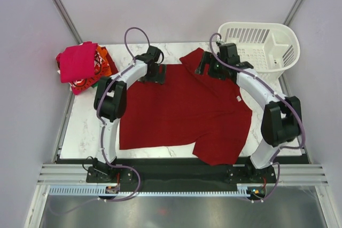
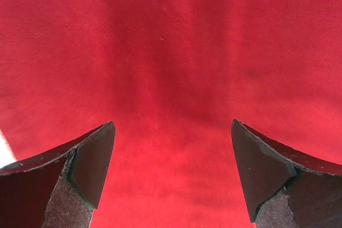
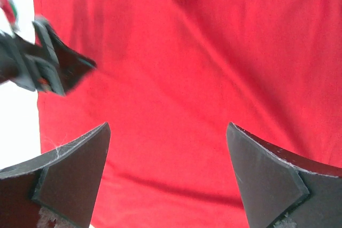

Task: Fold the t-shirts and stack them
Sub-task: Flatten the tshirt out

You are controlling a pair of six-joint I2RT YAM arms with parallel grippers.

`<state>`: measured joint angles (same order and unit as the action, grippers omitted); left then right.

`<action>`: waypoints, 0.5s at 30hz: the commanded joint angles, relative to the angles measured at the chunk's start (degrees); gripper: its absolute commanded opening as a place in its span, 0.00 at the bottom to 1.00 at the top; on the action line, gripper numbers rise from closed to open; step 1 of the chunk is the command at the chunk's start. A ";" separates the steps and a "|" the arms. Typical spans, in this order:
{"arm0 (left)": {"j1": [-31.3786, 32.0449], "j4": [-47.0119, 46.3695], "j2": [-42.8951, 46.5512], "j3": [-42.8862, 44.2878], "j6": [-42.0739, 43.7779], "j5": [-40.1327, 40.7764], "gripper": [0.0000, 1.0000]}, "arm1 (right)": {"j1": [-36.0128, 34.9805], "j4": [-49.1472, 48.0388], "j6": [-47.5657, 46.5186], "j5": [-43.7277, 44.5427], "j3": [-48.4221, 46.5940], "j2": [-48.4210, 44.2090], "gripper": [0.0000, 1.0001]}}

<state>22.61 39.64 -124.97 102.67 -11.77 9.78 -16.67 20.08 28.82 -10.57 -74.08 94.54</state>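
Note:
A plain dark red t-shirt (image 1: 181,110) lies spread flat on the marble table, with a small white neck label (image 1: 238,98) at its right side. My left gripper (image 1: 153,74) is open over the shirt's far left edge; its wrist view shows only red cloth (image 2: 171,68) between the jaws. My right gripper (image 1: 208,68) is open over the far right part, by the upper sleeve; its wrist view shows red cloth (image 3: 203,89) and my left gripper (image 3: 48,62). A pile of magenta-pink, orange and printed red shirts (image 1: 83,67) sits at the far left.
A white slotted plastic basket (image 1: 264,46) stands at the far right corner, just behind my right arm. The table's near edge meets a metal rail (image 1: 176,177) with the arm bases.

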 commanded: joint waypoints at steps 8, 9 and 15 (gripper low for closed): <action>-6.08 -5.08 -0.81 -9.85 -6.60 -3.17 0.81 | -0.56 2.95 -2.71 2.30 -27.23 24.01 0.98; -7.57 -5.71 0.15 -11.25 -7.12 -4.58 0.79 | -0.91 3.04 -2.71 2.92 -28.65 25.50 0.98; -9.42 -5.98 6.22 -17.32 -8.53 -2.05 0.82 | -1.09 5.06 -1.66 6.87 -41.91 37.45 0.98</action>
<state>14.66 31.31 -120.64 88.90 -17.34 6.48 -17.32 23.86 27.16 -6.74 -108.92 128.88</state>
